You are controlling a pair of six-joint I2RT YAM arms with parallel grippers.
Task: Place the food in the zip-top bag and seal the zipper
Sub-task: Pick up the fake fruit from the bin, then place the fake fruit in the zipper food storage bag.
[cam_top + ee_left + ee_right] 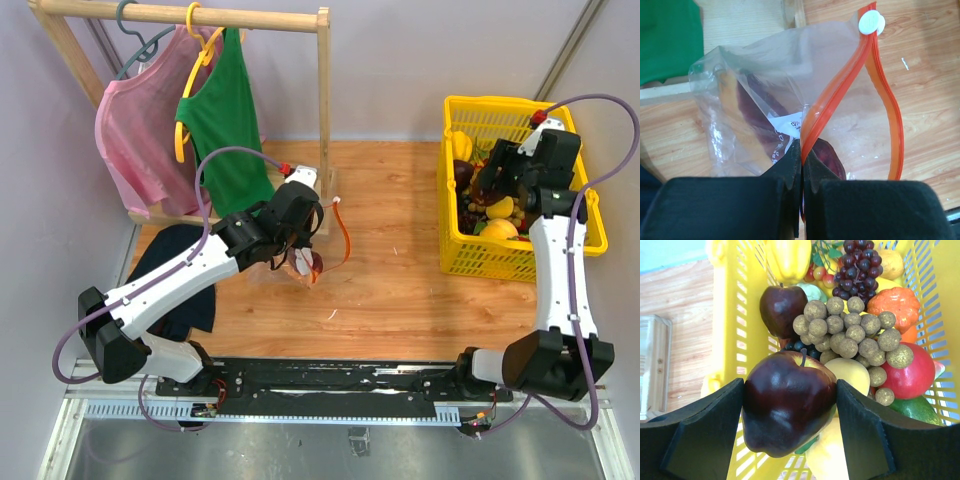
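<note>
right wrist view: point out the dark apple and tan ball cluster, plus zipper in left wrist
dark apple [787,405], right wrist view, middle of its skin
tan ball cluster [855,333], right wrist view, a central ball
zipper [840,77], left wrist view, mid orange-red strip

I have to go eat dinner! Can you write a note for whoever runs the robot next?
Left gripper: jaws shut on one side of the zipper, bag mouth open.
Right gripper: jaws closed on a dark apple in the basket.
Done: a dark red piece is already in the bag.
Left: bring the apple over, add the rest, seal.
</note>
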